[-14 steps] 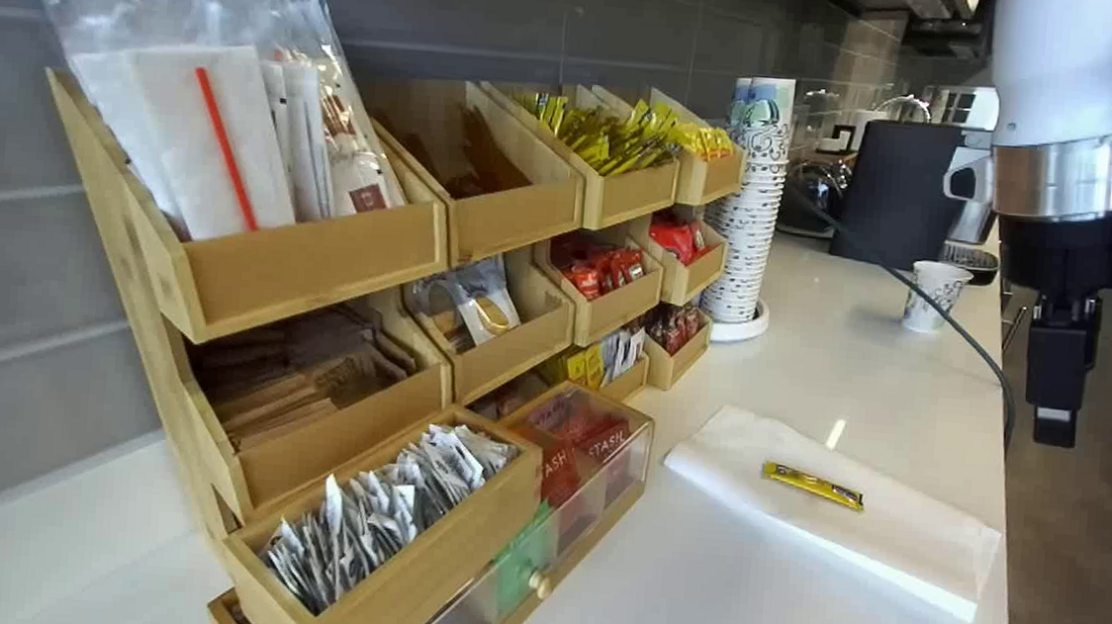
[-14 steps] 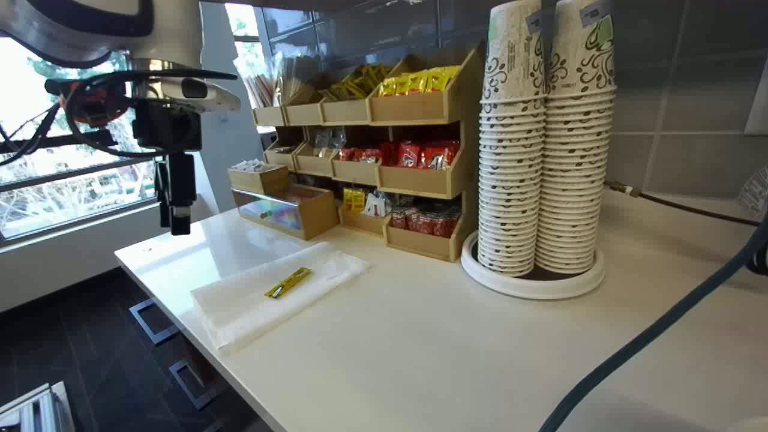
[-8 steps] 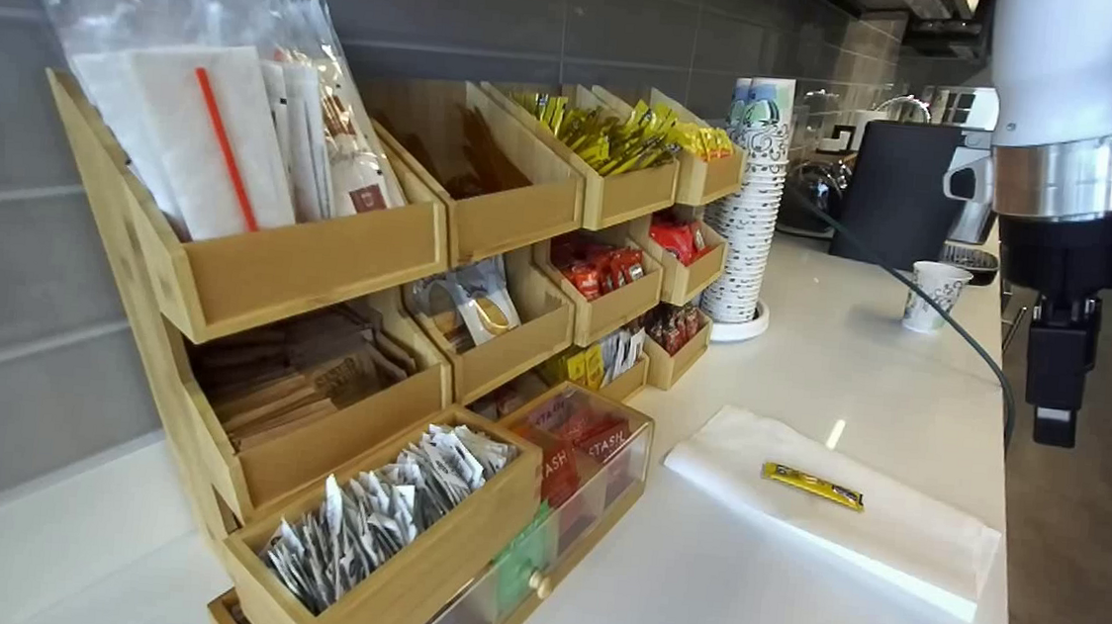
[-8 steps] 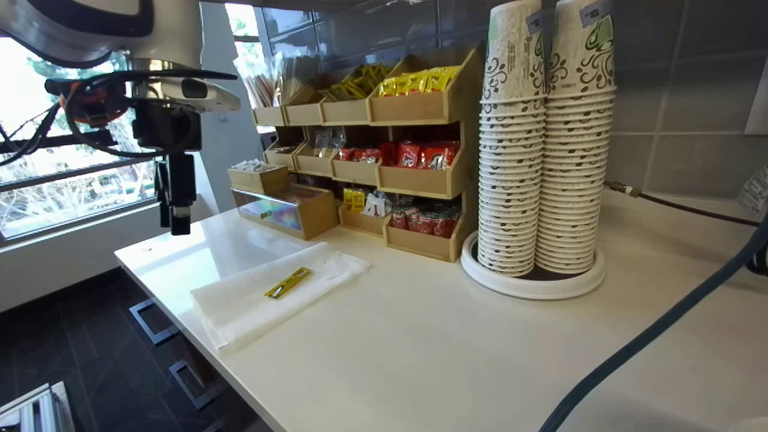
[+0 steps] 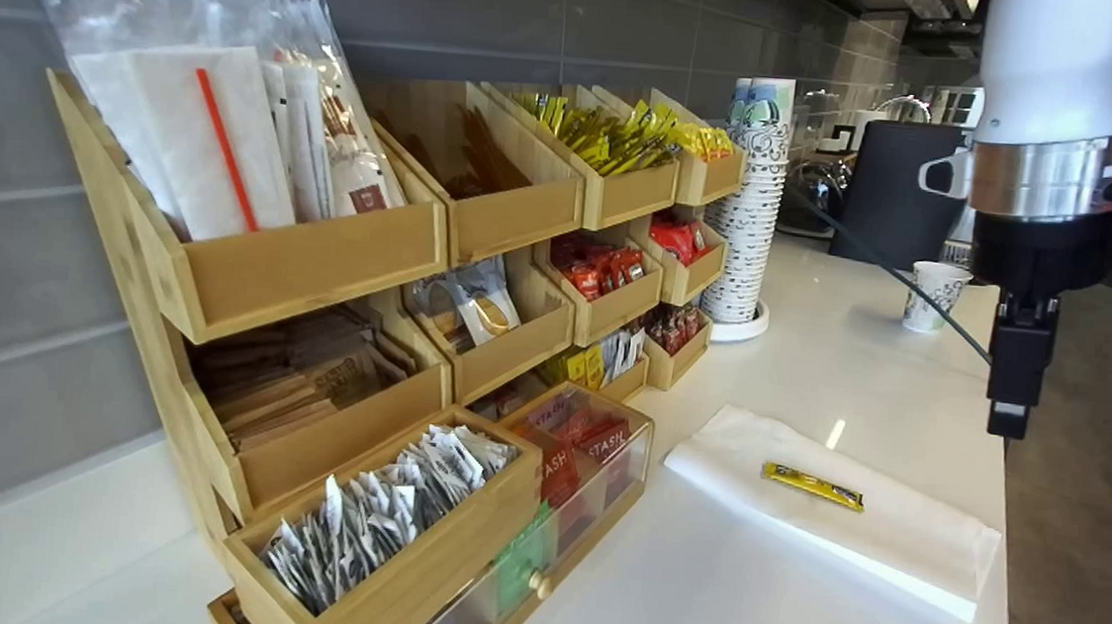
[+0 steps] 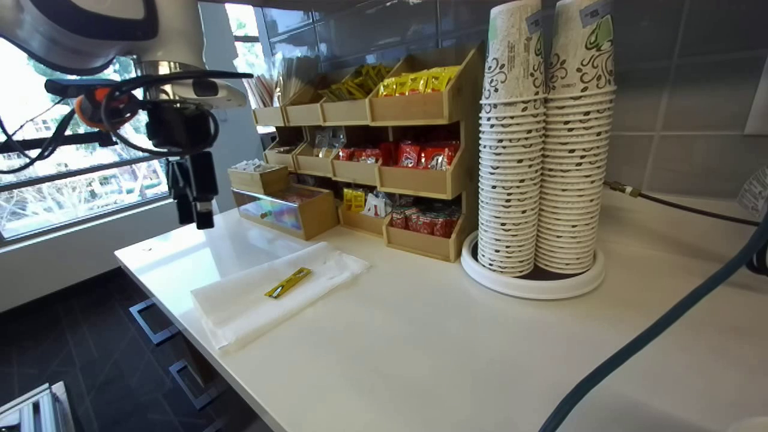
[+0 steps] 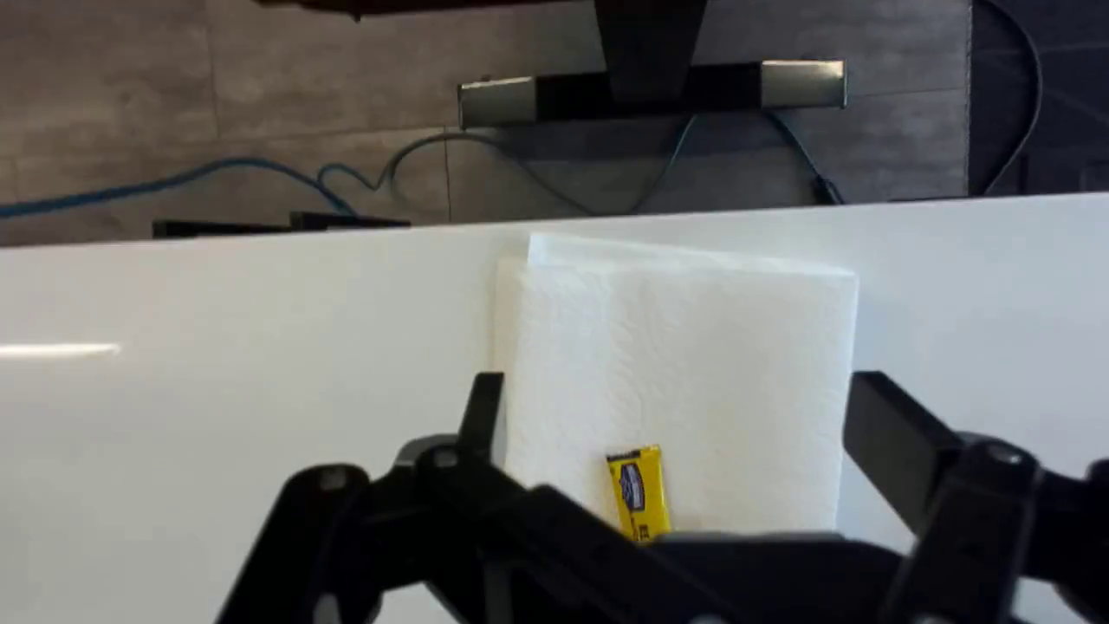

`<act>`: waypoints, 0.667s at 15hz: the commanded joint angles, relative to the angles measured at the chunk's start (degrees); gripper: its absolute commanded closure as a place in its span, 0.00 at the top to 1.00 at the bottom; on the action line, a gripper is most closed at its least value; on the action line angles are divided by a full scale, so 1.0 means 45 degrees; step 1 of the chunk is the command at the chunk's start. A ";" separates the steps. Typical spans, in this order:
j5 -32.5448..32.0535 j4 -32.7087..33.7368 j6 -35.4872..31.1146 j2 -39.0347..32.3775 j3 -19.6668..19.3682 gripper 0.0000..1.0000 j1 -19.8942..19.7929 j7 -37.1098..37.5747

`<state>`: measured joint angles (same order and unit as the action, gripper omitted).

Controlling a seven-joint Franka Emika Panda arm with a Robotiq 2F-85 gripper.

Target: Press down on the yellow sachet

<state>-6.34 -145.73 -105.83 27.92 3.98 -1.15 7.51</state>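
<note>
Yellow sachet is lying flat on a folded white paper towel near the edge of the white countertop, and nothing's pressing on it yet. So what's new: a moment ago my gripper was hanging pretty much plumb and a touch further off, and now it's edged in toward the towel, leaning a bit in both exterior views at roughly the same height. Sachet and towel haven't budged. My wrist view has the fingers spread wide, holding nothing; the sachet shows up past them, one end hidden behind the gripper.

To me that reads as the start of the approach, so basically the whole job is still ahead. Getting over the sachet probably comes first, then straight down onto it. I'd want the fingers brought together before pressing, because spread like this they'd likely straddle something that skinny and just thump the towel. I'd straighten out that lean too, since an angled push could skid the sachet or drag the towel along the countertop. And easy on the force: no clue from here what's inside, but if it's liquid it might burst.
</note>
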 commanded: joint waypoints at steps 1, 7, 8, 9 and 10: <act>-0.1114 0.0179 -0.2059 -0.1040 0.0114 1.00 0.0121 -0.0399; -0.1108 0.0014 -0.5981 -0.2450 -0.0238 1.00 0.0155 -0.0849; -0.0990 0.0099 -0.5782 -0.2762 -0.0229 1.00 0.0163 -0.0838; -0.1163 0.0019 -0.5442 -0.2257 -0.0118 1.00 0.0114 -0.0571; -0.1163 0.0019 -0.5522 -0.2463 -0.0138 1.00 0.0116 -0.0573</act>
<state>-11.54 -145.71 -130.82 16.80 3.54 -0.83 4.89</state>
